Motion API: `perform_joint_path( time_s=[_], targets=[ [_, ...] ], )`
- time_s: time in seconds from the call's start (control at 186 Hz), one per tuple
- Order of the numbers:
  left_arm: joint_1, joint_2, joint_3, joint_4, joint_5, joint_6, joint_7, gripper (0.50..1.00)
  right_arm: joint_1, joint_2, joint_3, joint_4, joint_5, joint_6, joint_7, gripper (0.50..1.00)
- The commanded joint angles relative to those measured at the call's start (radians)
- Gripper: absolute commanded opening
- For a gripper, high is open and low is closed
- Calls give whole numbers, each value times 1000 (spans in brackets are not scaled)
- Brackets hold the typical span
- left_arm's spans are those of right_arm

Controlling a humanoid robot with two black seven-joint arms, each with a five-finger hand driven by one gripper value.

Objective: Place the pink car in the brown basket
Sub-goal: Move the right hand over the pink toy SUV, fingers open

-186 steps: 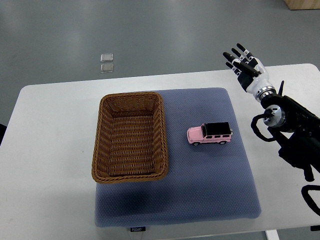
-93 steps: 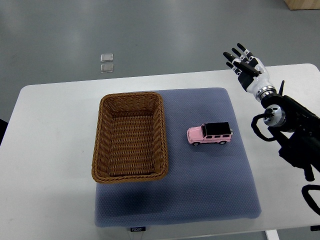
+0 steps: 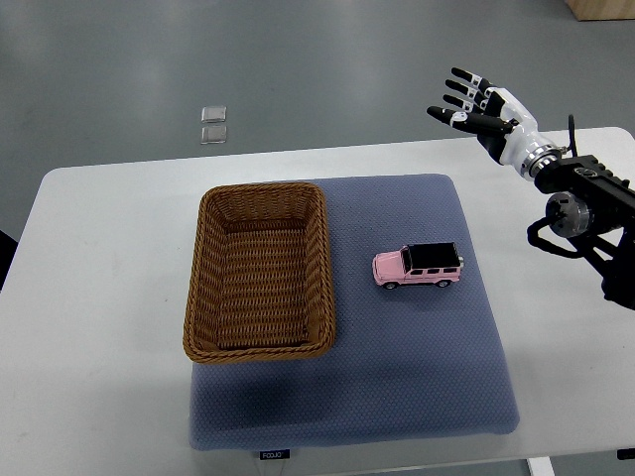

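While right hand (image 3: 483,111) hovers spread, pink car (image 3: 418,266) well below-left.

- Right hand (image 3: 483,111) raised and shifted toward the far right corner of the table (image 3: 99,297), now over its far edge.
- Fingers (image 3: 458,96) turned to point left rather than up-left, spread as before.
- Right forearm (image 3: 580,198) lifted, showing less of itself at the lower right edge.

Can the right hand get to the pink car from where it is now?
Probably yes: the right hand is open above the table's far edge, and nothing stands between it and the pink car on the blue mat.
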Motion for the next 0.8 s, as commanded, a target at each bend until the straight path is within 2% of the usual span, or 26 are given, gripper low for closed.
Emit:
perform_joint_path(
  time_s=[0.0,0.252,0.44,0.59,0.794],
  targets=[
    [0,0,0,0,0,0,0,1000,53,-86,-130,77,-134,21,0,909],
    [0,0,0,0,0,0,0,1000,145,-261,-305,273,-485,113,-2,909],
    [0,0,0,1,0,0,0,1000,210,-324,-409,385,-683,178,-9,909],
    [0,0,0,0,0,0,0,1000,228,-322,-437,422,-721,228,-120,909],
    [0,0,0,0,0,0,0,1000,220,-287,-468,430,-729,213,-256,905]
  ],
)
